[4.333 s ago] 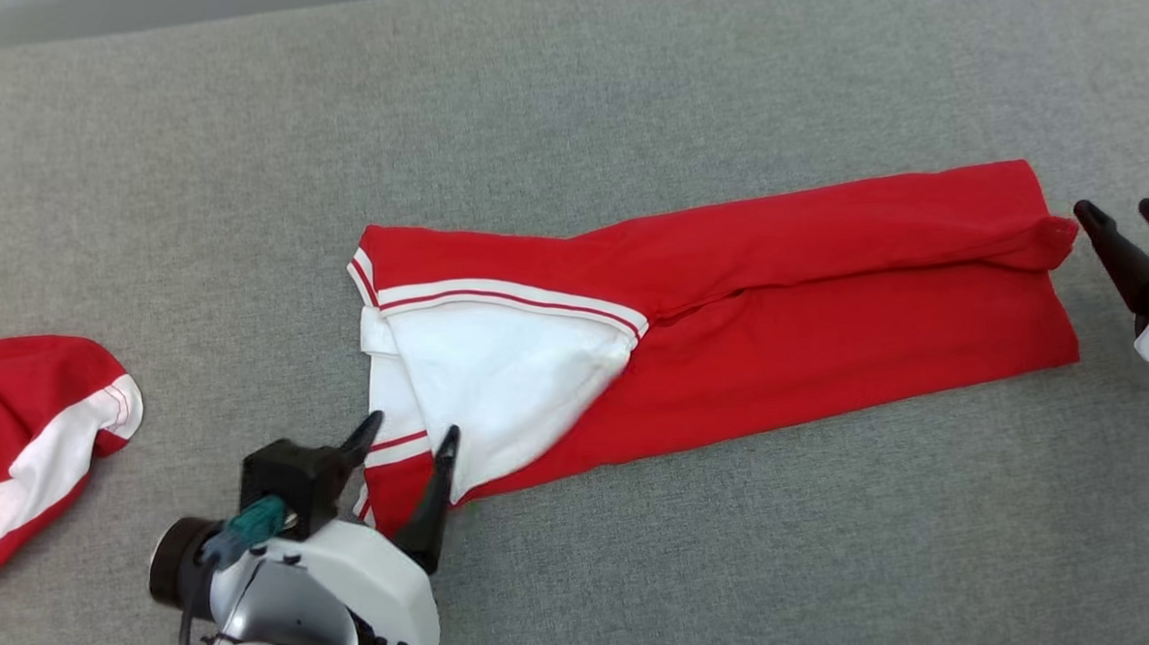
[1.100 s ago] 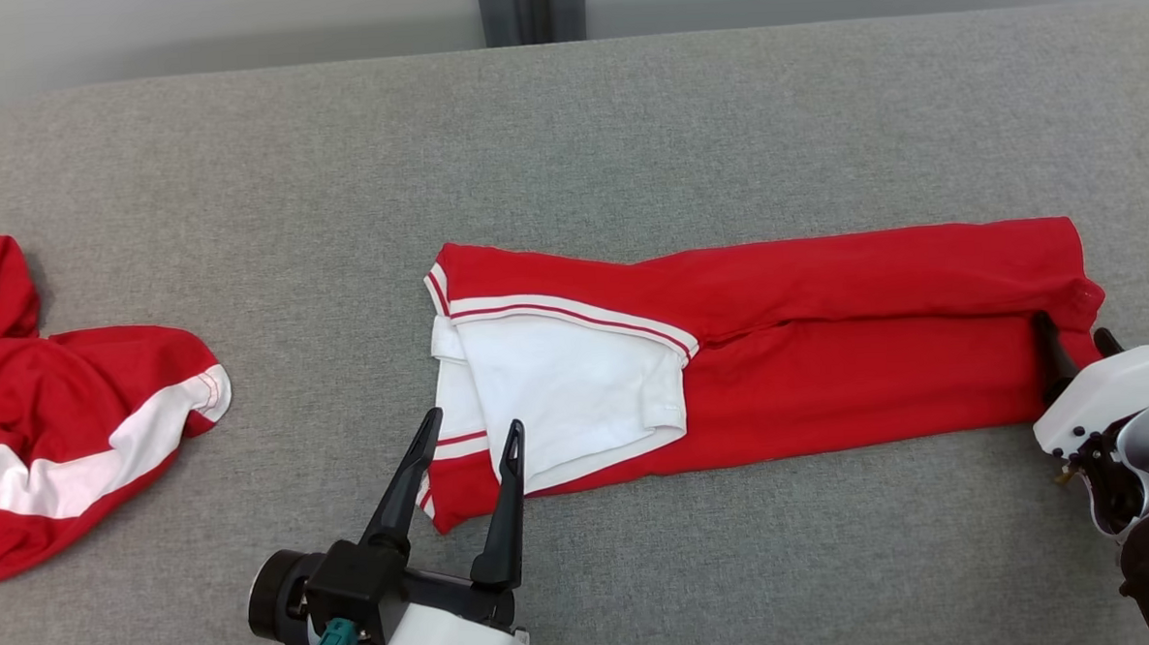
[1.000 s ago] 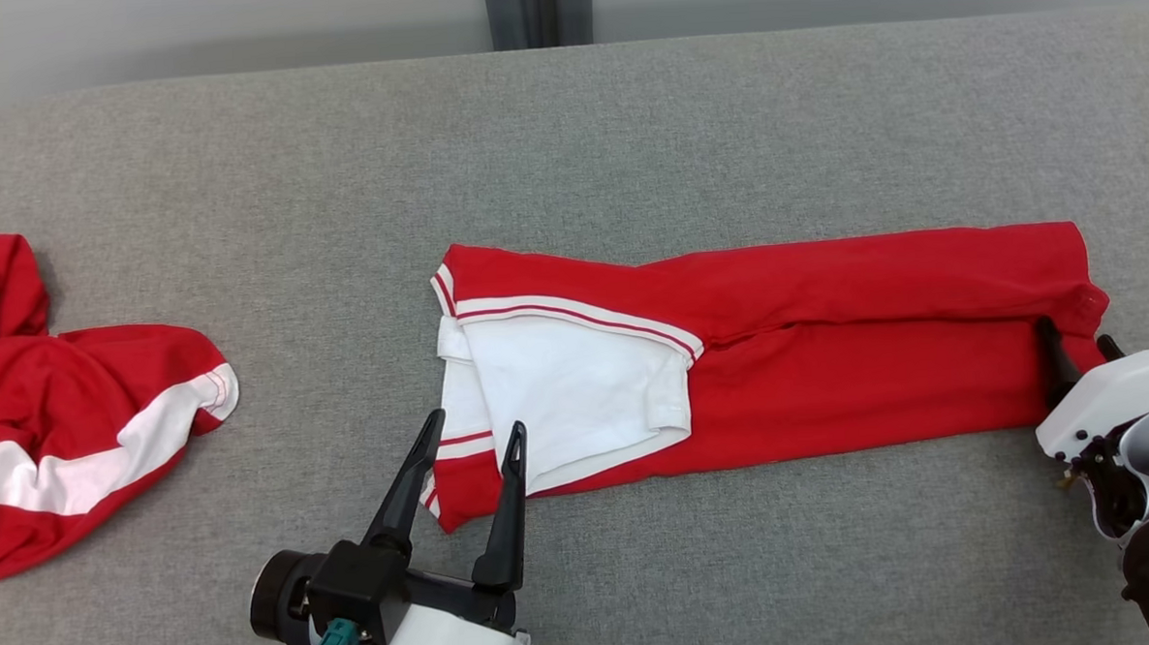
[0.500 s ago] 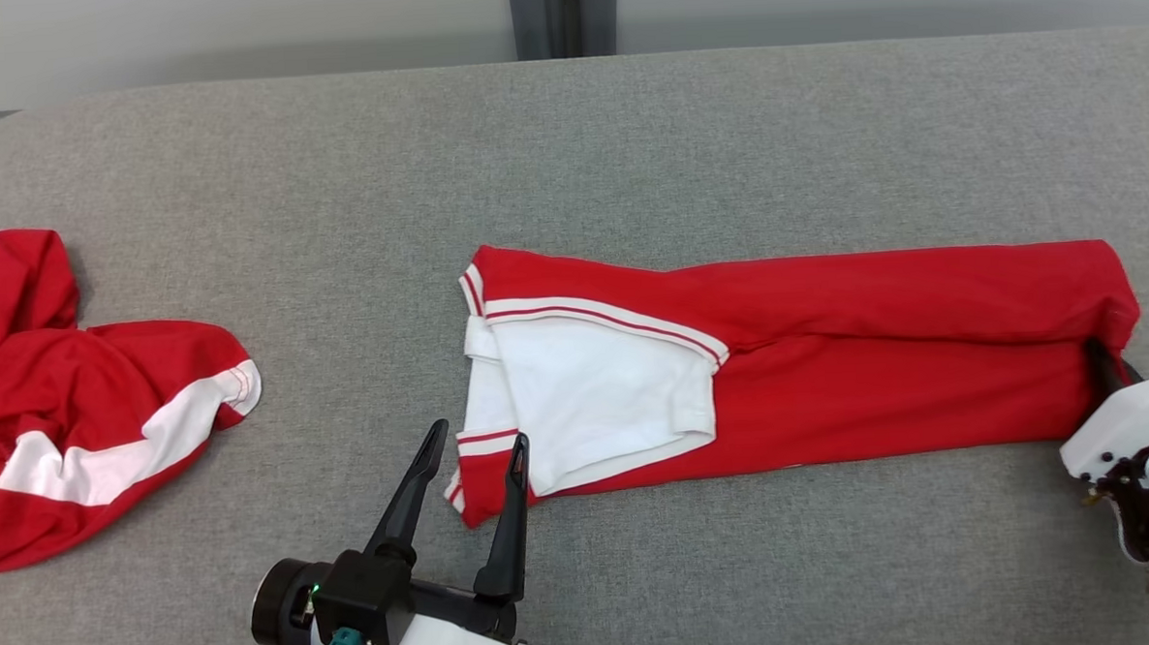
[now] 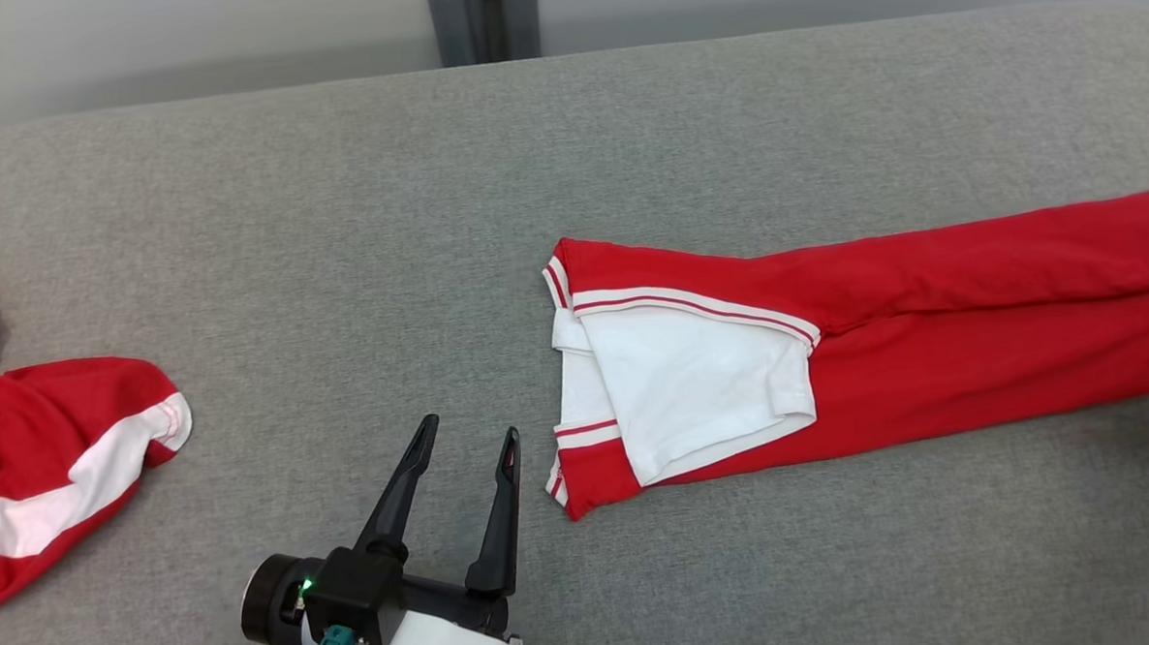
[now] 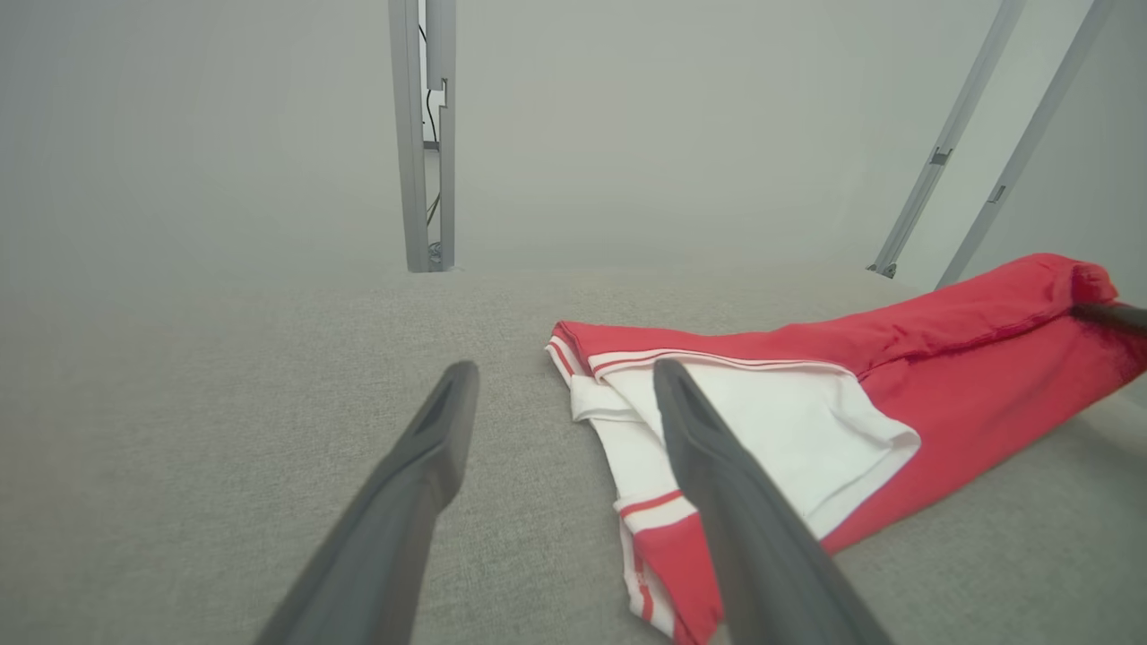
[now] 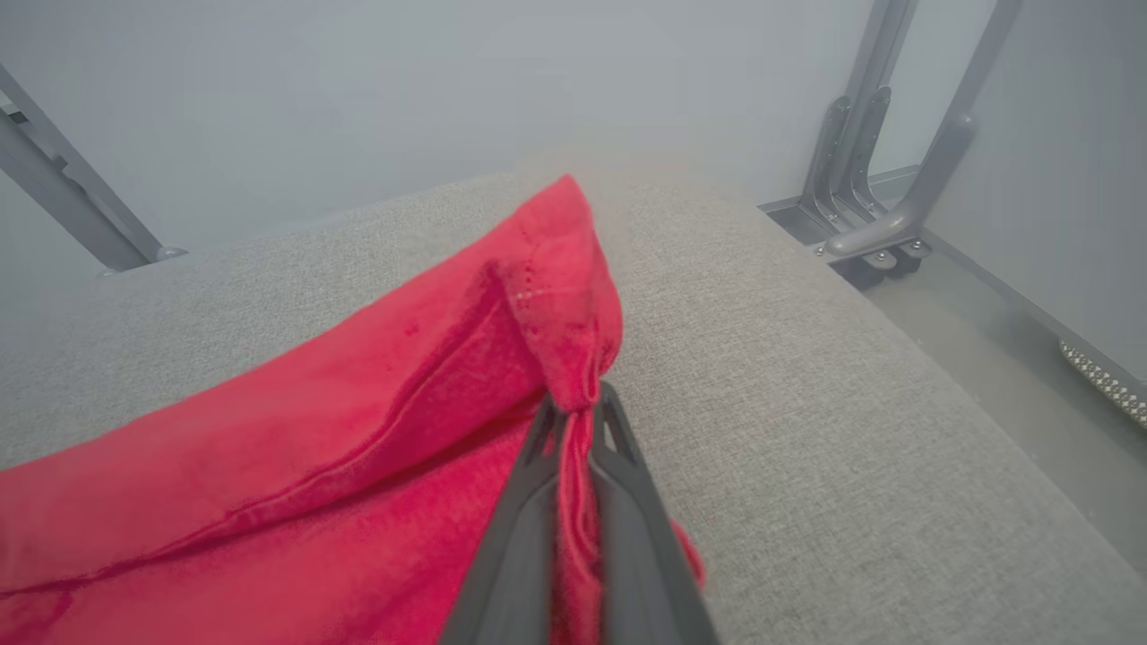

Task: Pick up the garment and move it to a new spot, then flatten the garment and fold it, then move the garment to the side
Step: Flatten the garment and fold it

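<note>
Garment (image 5: 925,346): red, white flap (image 5: 703,385) at left end, laid long on table (image 5: 338,226), centre to right edge of head view. Right gripper (image 7: 578,403) clamped tight on red hem at garment's far right end, cloth bunched between the fingers, bottom centre of right wrist view. Left gripper (image 5: 470,427) spread wide, empty, lower centre of head view, just beside garment's lower-left corner, not touching.

Risks, by judgement:
- Thin pinch on hem; likely to slip out under a hard pull or fast lift.
- Pull from one end only; likely to drag the whole piece, skew it, flip flap open.
- Table edge close by at right of right wrist view; possible slide-off if dragged that way.
- Left gripper offset from corner; could miss it or catch top layer only.

Hard to make out:
- Garment's right end cut by right frame edge in head view.
- Number of layers in the pinch unclear.
- Folds underneath hidden.
- Other cloth (image 5: 45,413) cut off at left edge, well apart from garment.
</note>
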Tool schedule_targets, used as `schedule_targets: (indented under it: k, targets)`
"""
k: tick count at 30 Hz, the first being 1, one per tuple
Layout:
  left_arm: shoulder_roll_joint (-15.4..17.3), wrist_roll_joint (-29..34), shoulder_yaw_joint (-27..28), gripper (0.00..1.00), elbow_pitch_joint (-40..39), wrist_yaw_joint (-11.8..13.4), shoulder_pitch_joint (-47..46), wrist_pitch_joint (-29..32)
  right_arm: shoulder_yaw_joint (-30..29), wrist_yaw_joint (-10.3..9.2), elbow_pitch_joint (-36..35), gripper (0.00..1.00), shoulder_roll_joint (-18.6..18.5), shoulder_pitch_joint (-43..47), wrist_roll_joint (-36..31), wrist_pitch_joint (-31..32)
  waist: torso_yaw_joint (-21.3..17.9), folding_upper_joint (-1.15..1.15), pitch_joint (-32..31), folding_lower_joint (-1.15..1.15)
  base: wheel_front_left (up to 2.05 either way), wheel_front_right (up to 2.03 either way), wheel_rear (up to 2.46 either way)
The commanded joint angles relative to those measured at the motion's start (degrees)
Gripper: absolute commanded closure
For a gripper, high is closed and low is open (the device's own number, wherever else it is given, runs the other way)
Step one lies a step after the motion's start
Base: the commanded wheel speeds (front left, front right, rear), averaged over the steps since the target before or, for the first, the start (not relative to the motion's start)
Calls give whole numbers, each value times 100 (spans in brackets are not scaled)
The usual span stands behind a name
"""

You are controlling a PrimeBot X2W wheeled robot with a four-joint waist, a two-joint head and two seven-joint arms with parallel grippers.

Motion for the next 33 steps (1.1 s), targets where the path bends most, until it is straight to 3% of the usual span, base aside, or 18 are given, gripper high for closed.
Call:
schedule_targets:
  k: [1, 4, 11, 20, 24, 33]
  targets:
    - [23, 25, 28, 0, -16, -17, -86, -24, 24, -4, -69, 100, -74, -48, -6, -55, -64, 0, -6, 0, 0, 0, 0]
    - [23, -13, 29, 0, 13, -23, -85, -24, 149, -4, -349, 100, -101, -44, 130, -53, -149, 0, -52, 0, 0, 0, 0]
    - [23, -146, 0, 0, 90, -7, -25, -24, 663, -3, -1629, 100, -136, 183, 933, 628, -228, 0, -262, 0, 0, 0, 0]
    - [23, -301, -68, 0, 77, 41, 62, -24, 1175, -2, -3217, 100, -249, 564, 1474, 1155, 143, 0, -472, 0, 0, 0, 0]
    - [22, -332, -77, 0, 89, 40, 116, -24, 1228, -2, -3462, 100, -131, 671, 1447, 1256, 377, 0, -516, 0, 0, 0, 0]
    - [22, -502, -155, 0, 33, 70, 181, -24, 1156, -2, -3091, 100, 690, 586, 922, 1350, 814, 0, -608, 0, 0, 0, 0]
